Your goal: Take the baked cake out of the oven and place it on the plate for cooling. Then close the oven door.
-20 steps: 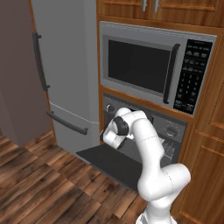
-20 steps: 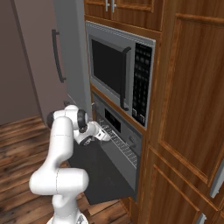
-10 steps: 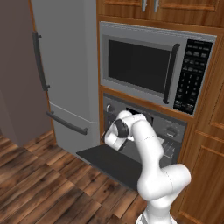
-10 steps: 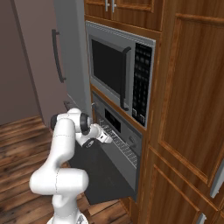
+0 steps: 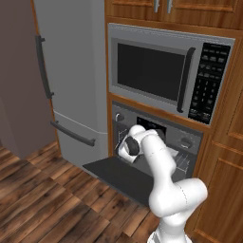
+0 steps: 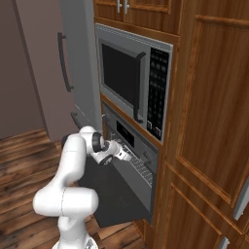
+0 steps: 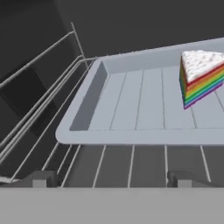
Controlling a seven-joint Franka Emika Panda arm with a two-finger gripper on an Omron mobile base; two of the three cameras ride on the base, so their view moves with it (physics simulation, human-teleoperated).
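Left base view, from the left: I see a dark wall, then the grey fridge (image 5: pixel 71 71) with two dark bar handles, one upright and one level. Right of it stands a wood cabinet column holding the silver microwave (image 5: pixel 171 73) above and the oven (image 5: pixel 156 137) below. The oven door (image 5: pixel 123 175) lies dropped flat, its long axis running left to right, its inner face up, over a wood plank floor (image 5: pixel 42 204). My arm rises from the lower right and reaches into the oven mouth.

Right base view: I see the same column from the other side. The gripper (image 6: pixel 127 155) sits just inside the oven, at the near edge of the wire rack (image 6: pixel 141 168), above the open door. Tall wood panels stand to the right.

Hand view: the finger tips (image 7: pixel 41 178) stand wide apart at the bottom, nothing between them, so I read the jaws as spread and empty. Ahead, a grey tray (image 7: pixel 87 105) rests on the rack, its long axis left to right, its near rim just beyond the tips. The cake (image 7: pixel 202 76), a wedge with white top and rainbow layers, lies on the far right part of the tray, its narrow end pointing toward the tray's near rim. The dark oven walls surround it.
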